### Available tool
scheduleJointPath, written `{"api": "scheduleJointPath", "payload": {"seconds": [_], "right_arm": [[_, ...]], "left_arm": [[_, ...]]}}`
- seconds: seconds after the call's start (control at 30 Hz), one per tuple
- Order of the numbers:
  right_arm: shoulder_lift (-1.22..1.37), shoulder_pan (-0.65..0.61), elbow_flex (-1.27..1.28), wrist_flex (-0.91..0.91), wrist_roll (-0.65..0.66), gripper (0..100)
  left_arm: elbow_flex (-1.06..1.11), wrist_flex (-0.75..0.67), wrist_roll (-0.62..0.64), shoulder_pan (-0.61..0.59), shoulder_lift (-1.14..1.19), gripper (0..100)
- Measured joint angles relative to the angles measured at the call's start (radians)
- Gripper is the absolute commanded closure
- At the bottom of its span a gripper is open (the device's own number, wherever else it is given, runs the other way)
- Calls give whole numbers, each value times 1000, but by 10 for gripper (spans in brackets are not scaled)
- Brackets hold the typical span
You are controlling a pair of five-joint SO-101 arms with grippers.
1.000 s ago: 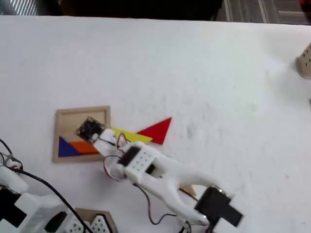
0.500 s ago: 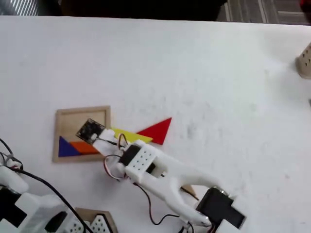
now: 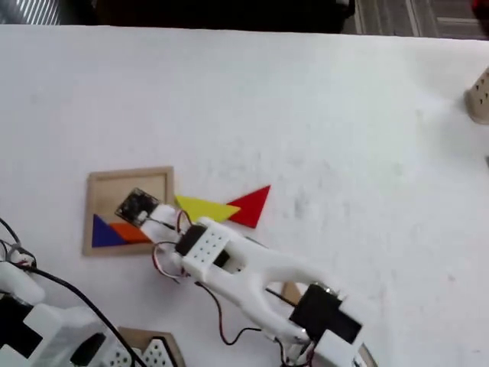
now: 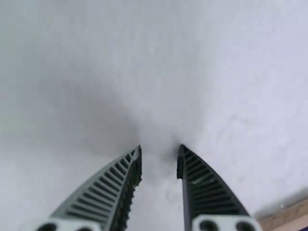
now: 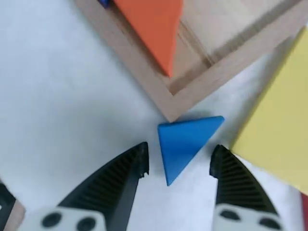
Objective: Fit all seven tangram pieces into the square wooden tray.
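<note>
- My right gripper (image 5: 180, 154) stood open, one finger on either side of the small blue triangle (image 5: 185, 139), neither touching it.
- That triangle lay on the table just outside a corner of the wooden tray (image 5: 144, 86).
- The orange piece (image 5: 154, 24) sat inside the tray.
- The yellow triangle (image 5: 274, 130) lay outside, near the blue one.
- My left gripper (image 4: 159, 156) hung slightly open above the table (image 4: 144, 57).

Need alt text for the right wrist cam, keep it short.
The right arm's open pincer has a finger on either side of a small blue triangle lying on the white table, just off the outer corner of the wooden tray. An orange triangle sits inside the tray; a yellow piece lies nearby.
</note>
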Motion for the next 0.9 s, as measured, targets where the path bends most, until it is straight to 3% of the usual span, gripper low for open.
{"api": "scheduleJointPath", "payload": {"seconds": [0.3,0.53,0.9], "right_arm": [[74,-14,-98,63,0,797],[77,-2,-109,63,0,985],[77,46,-114,86,2,981]], "left_arm": [[0,0,0,0,0,869],[0,0,0,0,0,869],[0,0,0,0,0,869]]}}
